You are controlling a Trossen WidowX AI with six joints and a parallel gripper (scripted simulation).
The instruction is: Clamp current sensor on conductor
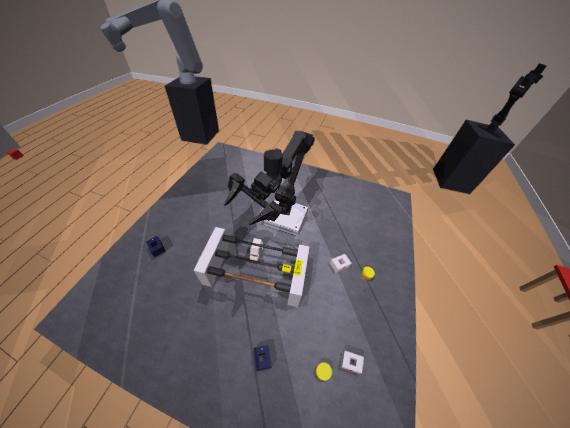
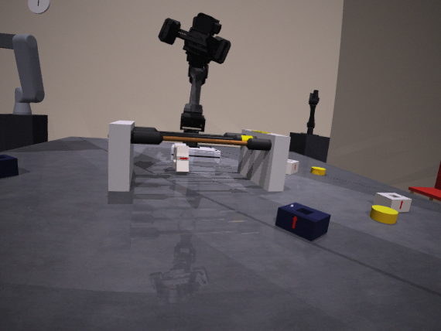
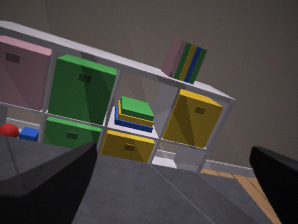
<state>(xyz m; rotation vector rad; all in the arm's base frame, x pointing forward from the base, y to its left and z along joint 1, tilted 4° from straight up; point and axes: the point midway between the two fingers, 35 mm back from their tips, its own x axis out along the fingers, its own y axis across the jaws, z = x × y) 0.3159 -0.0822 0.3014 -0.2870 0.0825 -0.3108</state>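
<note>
My gripper (image 1: 247, 202) (image 2: 195, 40) (image 3: 173, 151) is open and empty. It hangs high in the air over the back of the conductor rack and faces a shelf unit in the wrist view. The rack has two white end posts (image 1: 209, 256) (image 2: 121, 155) carrying three bars. The middle bar (image 1: 235, 258) has a yellow sleeve (image 1: 287, 268) beside the yellow LOAD label (image 1: 299, 267) on the right post. The white sensor (image 1: 256, 248) (image 2: 180, 157), with a red arrow, sits inside the rack at the back and middle bars. I cannot tell if it encloses a bar. The gripper is well clear of it.
The front bar (image 1: 248, 279) (image 2: 205, 140) is orange. Navy blocks (image 1: 156, 245) (image 1: 262, 357) (image 2: 302, 221), white blocks (image 1: 340, 262) (image 1: 352, 361) and yellow discs (image 1: 368, 272) (image 1: 324, 371) lie around the grey mat. The arm's white base plate (image 1: 287, 218) is behind the rack. Two other arms stand on black pedestals (image 1: 192, 107) (image 1: 470, 155).
</note>
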